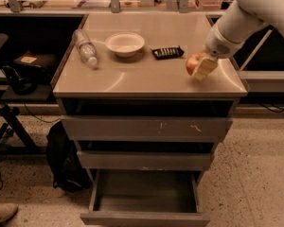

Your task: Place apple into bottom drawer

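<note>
Nearest us, the bottom drawer (144,198) stood pulled out, ready, we judged, to take the fruit from above. Just above the cabinet top (146,77), near its right edge, hung the apple (192,63), with the gripper (201,67) holding it from the right. Farther back stood a white bowl (125,43).
</note>
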